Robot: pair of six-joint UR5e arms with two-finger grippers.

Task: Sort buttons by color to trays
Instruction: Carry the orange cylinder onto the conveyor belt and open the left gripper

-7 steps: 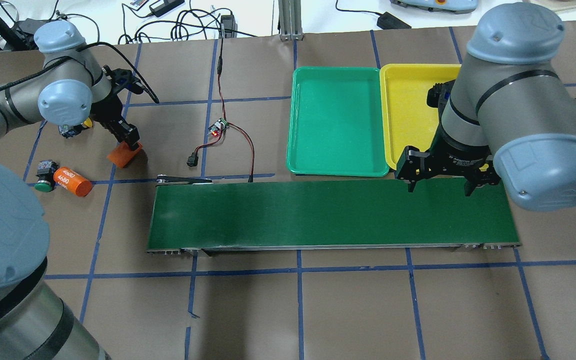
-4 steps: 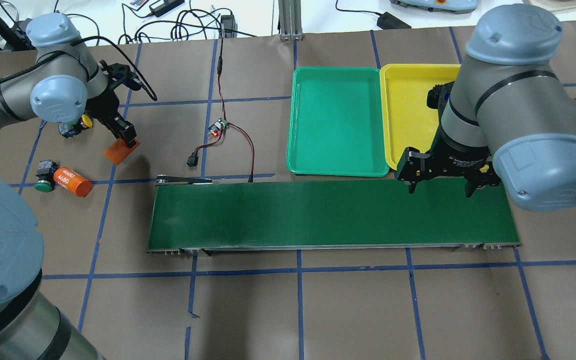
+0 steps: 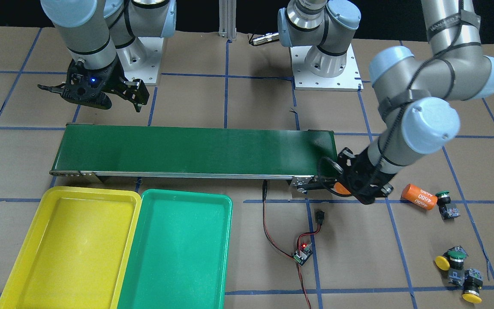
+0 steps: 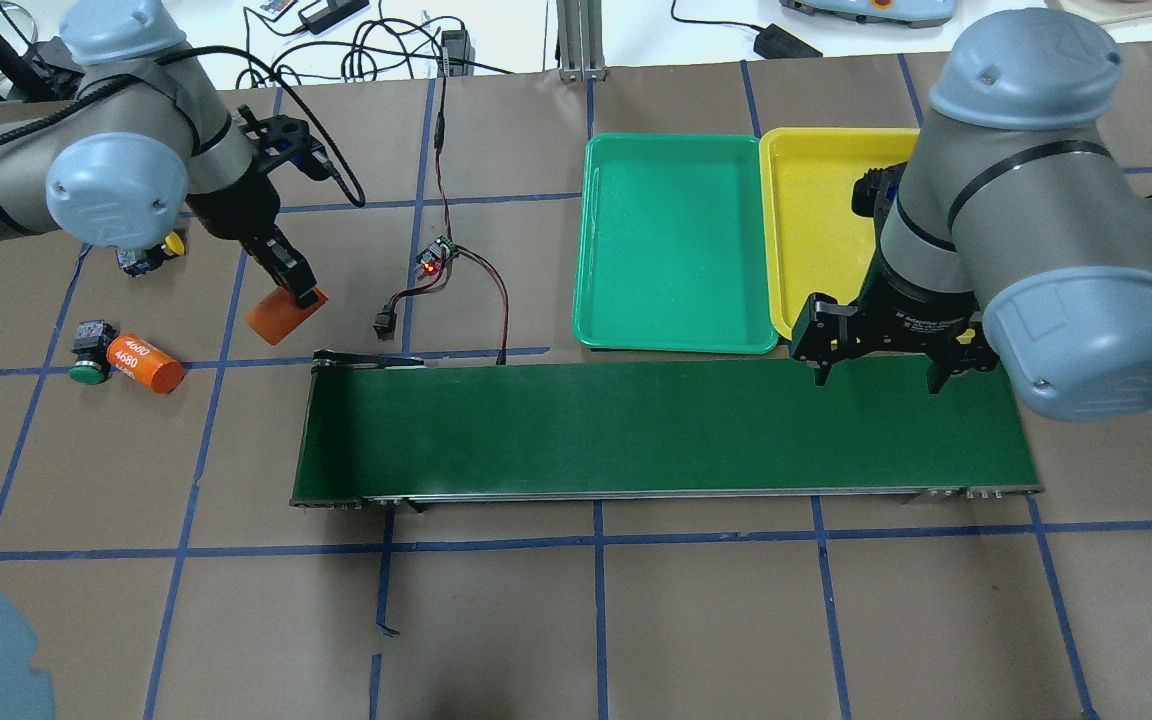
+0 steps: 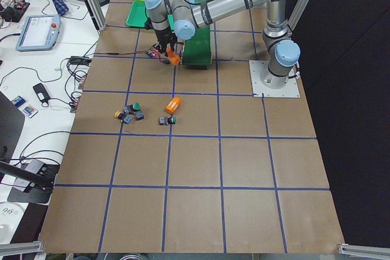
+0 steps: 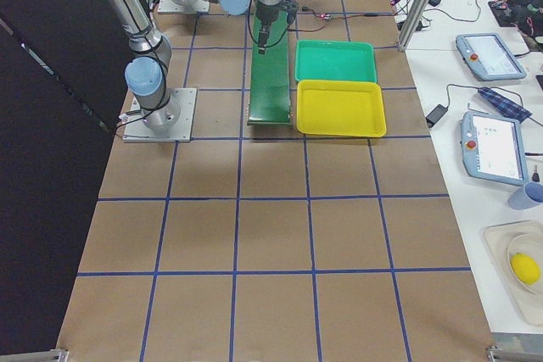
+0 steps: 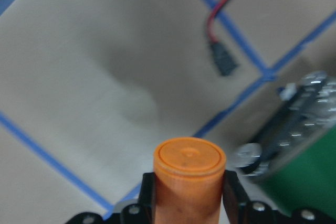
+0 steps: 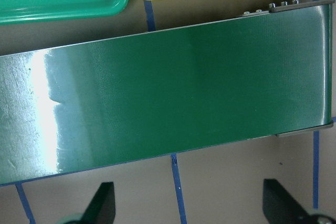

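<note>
My left gripper (image 4: 294, 292) is shut on an orange cylinder (image 4: 279, 312), held above the table just off the conveyor's left end; in the left wrist view the cylinder (image 7: 189, 174) stands upright between the fingers (image 7: 144, 198). A green button (image 4: 88, 358) lies on the table at the far left. A yellow button (image 4: 172, 243) peeks out from under the left arm. From the front, a green button (image 3: 444, 198) and a cluster of buttons (image 3: 457, 266) show at the right. My right gripper (image 4: 877, 381) hangs open over the conveyor's right end, beside the yellow tray (image 4: 816, 230) and the green tray (image 4: 671, 240).
A long dark green conveyor belt (image 4: 656, 430) runs across the middle. A second orange cylinder (image 4: 146, 362) lies against the green button. A small circuit board (image 4: 436, 257) with red and black wires sits between the left arm and the trays.
My left arm has carried the orange cylinder to the right, toward the conveyor's left end. The right arm has stayed put.
</note>
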